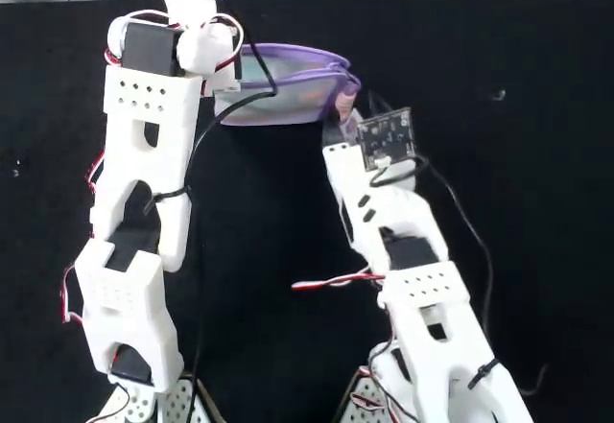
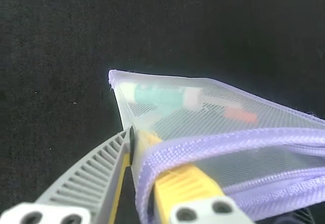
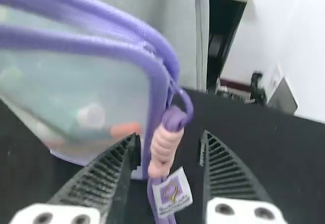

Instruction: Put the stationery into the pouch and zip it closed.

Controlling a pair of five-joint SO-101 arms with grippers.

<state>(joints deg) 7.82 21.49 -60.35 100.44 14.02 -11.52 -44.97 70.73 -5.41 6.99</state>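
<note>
Left wrist view: the left gripper [image 2: 136,142] is clamped on one end of the pouch [image 2: 213,117], w/ the stationery [image 2: 162,97] already inside, prob. to keep it steady for zipping. The right gripper [image 3: 169,136] stands part open around the pink zip pull [image 3: 163,148], not yet pinching it.

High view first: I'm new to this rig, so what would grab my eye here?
A clear pouch with a purple zip is held at the far middle of the black table, stationery showing inside. The left gripper clamps one end; at the other, the right gripper stands open around the pink zip pull.
</note>
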